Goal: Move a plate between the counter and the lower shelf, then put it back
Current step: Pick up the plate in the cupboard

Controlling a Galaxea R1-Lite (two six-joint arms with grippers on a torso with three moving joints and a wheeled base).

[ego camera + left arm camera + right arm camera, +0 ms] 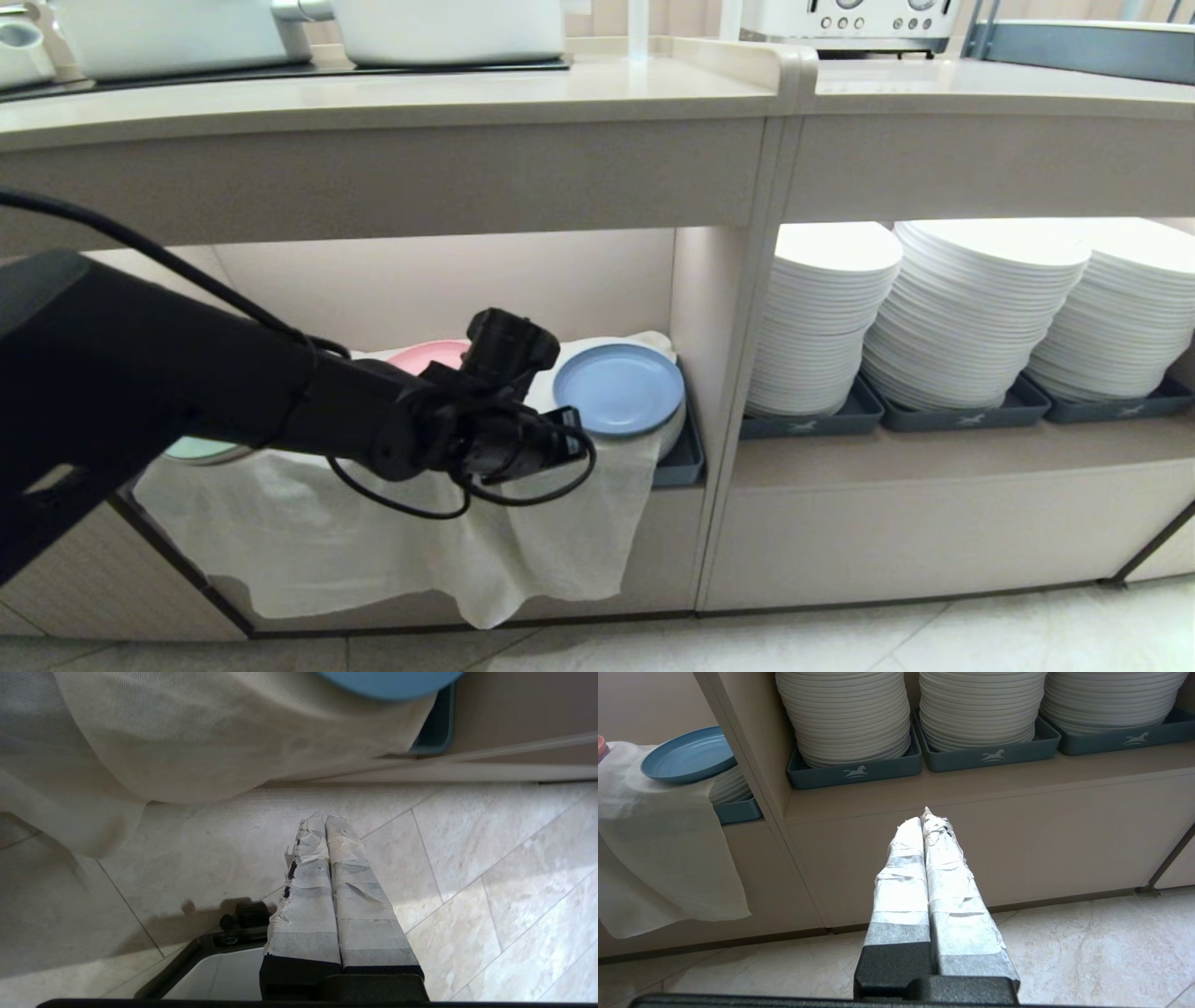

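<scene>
My left arm fills the near foreground, reaching across the white cloth that hangs from the lower shelf. Above runs the counter. The blue plate sits on the cloth-covered stack at the shelf's right end. My left gripper has its fingers pressed together, empty, short of the plate. I judge this the approach; next I must spread the fingers and take the rim. The right gripper hangs parked, fingers together.

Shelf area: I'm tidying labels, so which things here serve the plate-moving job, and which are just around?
Job:
blue plate
lower shelf
counter
left gripper, fingers shut, empty

Just around:
white cloth
pink plate
white plate stacks
toaster
</scene>
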